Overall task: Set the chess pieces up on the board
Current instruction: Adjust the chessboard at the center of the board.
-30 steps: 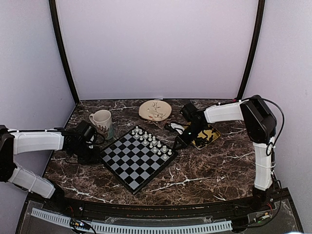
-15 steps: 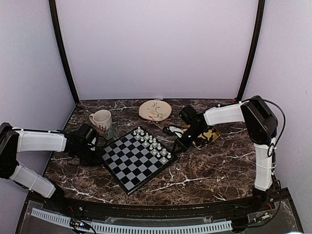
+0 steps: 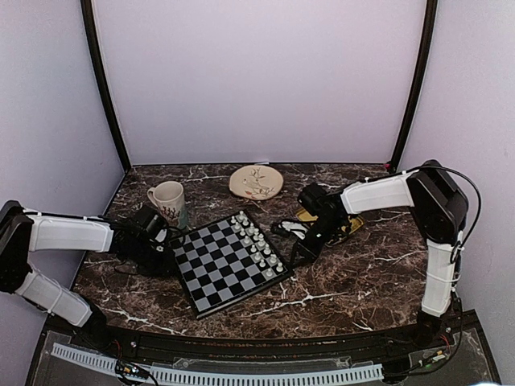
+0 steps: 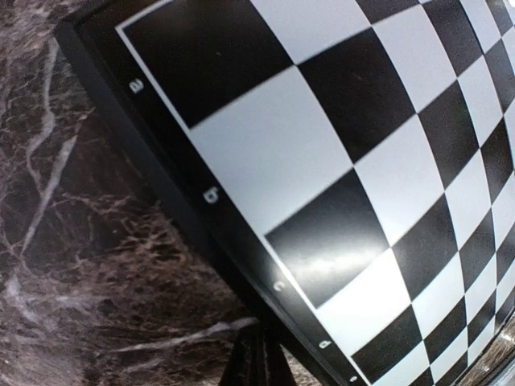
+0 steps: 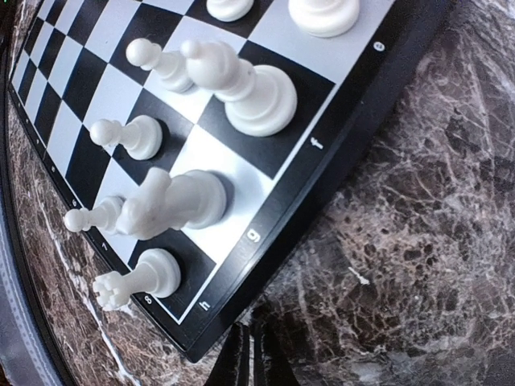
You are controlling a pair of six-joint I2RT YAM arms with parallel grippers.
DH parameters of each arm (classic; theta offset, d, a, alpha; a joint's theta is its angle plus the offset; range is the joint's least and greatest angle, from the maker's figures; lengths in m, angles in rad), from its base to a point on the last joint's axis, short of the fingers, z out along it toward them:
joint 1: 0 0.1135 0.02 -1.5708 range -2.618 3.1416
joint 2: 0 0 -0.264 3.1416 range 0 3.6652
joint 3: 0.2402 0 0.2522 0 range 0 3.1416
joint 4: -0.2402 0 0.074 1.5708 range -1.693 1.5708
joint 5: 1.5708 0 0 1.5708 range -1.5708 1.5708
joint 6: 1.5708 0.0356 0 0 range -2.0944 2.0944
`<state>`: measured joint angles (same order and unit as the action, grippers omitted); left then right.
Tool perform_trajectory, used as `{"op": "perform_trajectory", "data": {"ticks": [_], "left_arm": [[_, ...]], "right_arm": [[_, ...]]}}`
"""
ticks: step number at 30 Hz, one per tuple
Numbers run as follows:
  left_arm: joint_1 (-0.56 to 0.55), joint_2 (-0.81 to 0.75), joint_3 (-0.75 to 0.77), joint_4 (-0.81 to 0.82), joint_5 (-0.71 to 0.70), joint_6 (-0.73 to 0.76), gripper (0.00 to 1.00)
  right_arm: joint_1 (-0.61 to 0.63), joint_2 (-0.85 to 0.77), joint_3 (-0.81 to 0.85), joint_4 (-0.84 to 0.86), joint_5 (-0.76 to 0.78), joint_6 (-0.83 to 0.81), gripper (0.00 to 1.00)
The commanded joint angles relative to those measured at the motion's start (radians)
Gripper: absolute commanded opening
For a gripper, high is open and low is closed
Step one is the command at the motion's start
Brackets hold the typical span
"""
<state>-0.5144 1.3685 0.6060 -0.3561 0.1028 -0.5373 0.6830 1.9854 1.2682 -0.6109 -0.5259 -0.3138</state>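
Where board (image 4: 338, 161) rim runs, a–d (white letters)

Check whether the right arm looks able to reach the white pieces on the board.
Probably yes: the right gripper sits shut at the edge of the board, just beside the white pieces, with nothing standing between them.

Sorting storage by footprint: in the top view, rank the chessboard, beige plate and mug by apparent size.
Largest: chessboard. Then beige plate. Smallest: mug, though close to the plate.
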Motion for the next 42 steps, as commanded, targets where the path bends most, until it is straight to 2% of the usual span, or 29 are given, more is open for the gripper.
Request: {"op": "perform_trajectory", "data": {"ticks": [1,9,16,21,26,30,34,42], "left_arm": [[-0.046,0.038,0.041,0.037,0.039,0.027,0.00],[-0.095,0.088,0.089,0.024,0.015,0.033,0.00],[-0.095,0.075,0.116,-0.043,-0.066,0.035,0.00],[-0.095,0.055,0.137,-0.078,-0.121,0.033,0.00],[-0.095,0.098,0.151,-0.057,-0.089,0.056,0.00],[-0.095,0.103,0.143,-0.019,-0.047,0.059,0.00],[-0.095,0.106,0.137,0.029,-0.006,0.063,0.00],[-0.181,0.160,0.169,0.061,0.010,0.070,0.00]], "right_arm": [[0.035,-0.030,-0.013,-0.011,-0.020,-0.024,0.05],[0.046,-0.040,-0.042,-0.016,-0.050,-0.028,0.05],[0.010,-0.044,-0.043,-0.027,0.005,-0.028,0.03],[-0.019,-0.009,0.025,-0.020,0.062,-0.002,0.03],[-0.020,0.078,0.101,-0.017,0.079,0.013,0.02],[-0.020,0.109,0.097,-0.011,-0.003,0.032,0.01],[-0.018,0.078,0.028,0.006,-0.093,0.048,0.01],[-0.010,-0.017,-0.067,-0.006,-0.067,-0.001,0.01]]}}
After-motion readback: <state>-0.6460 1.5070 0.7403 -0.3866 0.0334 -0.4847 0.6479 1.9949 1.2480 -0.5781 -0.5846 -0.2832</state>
